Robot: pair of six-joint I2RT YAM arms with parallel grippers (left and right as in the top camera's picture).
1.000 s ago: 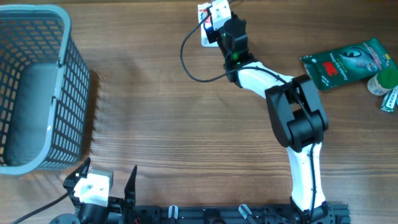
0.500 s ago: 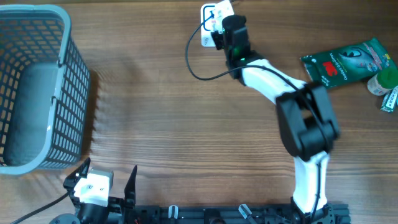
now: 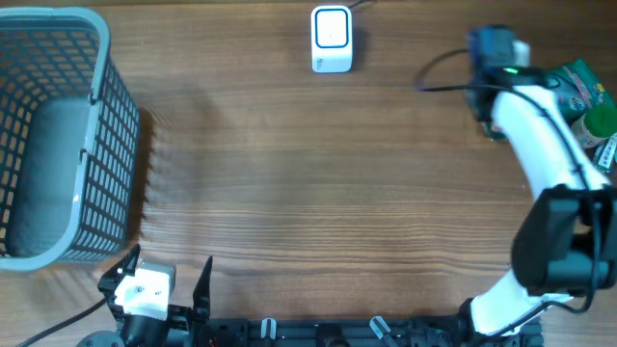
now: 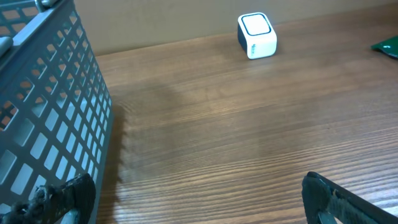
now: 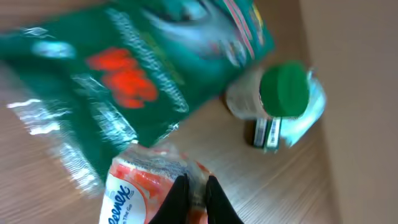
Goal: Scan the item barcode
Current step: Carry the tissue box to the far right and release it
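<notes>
One R pincer [image 5: 194, 188] w/ tissue pack [image 5: 134, 186], off scanner [image 3: 332, 39], over green pkt [image 5: 124, 74]

Robot wearing white shells over black joints.
The right arm [image 3: 540, 143] is carrying white links, black joints, a green light [image 3: 508, 69] and a looping black cable [image 3: 434, 64]; the left pincer [image 3: 169, 258] is showing black fingers [image 3: 203, 284] beside a white block [image 3: 145, 289].

We see the right fingers [image 5: 176, 198] pinched on the wrap of a white-and-orange plastic tissue pack [image 5: 140, 186], bottom centre. Above it is a crinkly green foil pouch with red lettering [image 5: 124, 81]. To the right on the wooden bench [image 5: 348, 124] are a small green-capped clear bottle [image 5: 283, 90] and, just beside it, a dark labelled strip [image 5: 267, 132]. The frame's blurred.
</notes>
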